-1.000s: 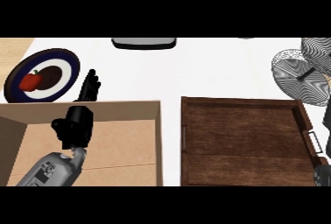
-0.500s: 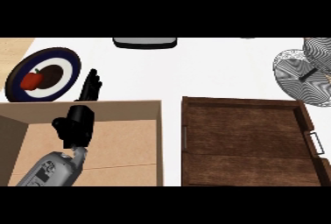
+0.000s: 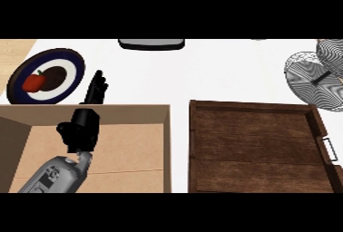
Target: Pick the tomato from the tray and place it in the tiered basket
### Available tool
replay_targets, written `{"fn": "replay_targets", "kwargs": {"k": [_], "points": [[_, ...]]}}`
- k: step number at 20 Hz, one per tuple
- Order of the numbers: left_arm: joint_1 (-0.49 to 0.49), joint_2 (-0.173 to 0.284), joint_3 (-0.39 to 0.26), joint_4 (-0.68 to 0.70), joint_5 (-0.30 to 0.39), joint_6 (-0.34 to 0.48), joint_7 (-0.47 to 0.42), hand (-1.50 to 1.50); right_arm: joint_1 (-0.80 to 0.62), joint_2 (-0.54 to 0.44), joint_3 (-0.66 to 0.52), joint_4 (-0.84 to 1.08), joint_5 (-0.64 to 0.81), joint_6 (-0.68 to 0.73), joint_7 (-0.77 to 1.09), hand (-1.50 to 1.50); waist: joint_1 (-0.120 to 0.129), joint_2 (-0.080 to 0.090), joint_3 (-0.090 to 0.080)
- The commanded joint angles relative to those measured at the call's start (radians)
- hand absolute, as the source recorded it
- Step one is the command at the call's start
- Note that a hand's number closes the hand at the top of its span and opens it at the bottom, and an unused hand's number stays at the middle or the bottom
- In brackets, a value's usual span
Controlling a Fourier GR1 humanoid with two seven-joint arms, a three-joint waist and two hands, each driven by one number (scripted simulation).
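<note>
The tomato point(image 3: 34, 82), red with a small green top, lies on a round blue-and-white plate point(image 3: 72, 63) at about ten o'clock on the white surface point(image 3: 221, 72), not on the dark wooden tray point(image 3: 254, 149), which sits at four o'clock and shows only bare boards. The left robot hand point(image 3: 85, 122) rises from the lower edge over a tan box point(image 3: 127, 149), fingers straight and pressed together, pointing toward twelve o'clock just beside the plate and holding nothing; the right robot hand does not show. The tomato looks light, smooth and rounded, likely to roll and to bruise if squeezed, so fingers curled round its widest middle from above should suit best. The wire tiered basket point(image 3: 315, 81) stands at two o'clock, well apart. No readable writing or brand is visible.
</note>
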Motion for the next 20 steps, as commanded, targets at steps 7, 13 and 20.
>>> {"fn": "replay_targets", "kwargs": {"k": [7,13,20], "points": [[0.017,0.022,-0.013,-0.019,-0.025,-0.03,0.029,0.0,0.018,0.056,-0.179,0.053,-0.185,-0.252,-0.009,-1.5,-0.008,-0.002,-0.003],[0.054,-0.011,-0.054,-0.014,-0.044,-0.011,-0.011,0.0,-0.013,-0.037,-0.258,0.007,-0.255,-0.382,-0.041,-1.5,-0.011,-0.003,-0.004],[0.043,0.036,0.008,-0.006,0.002,-0.047,0.013,0.0,0.131,-0.053,-0.348,-0.224,-0.344,-0.373,0.067,-1.5,-0.057,-0.018,-0.005]]}}
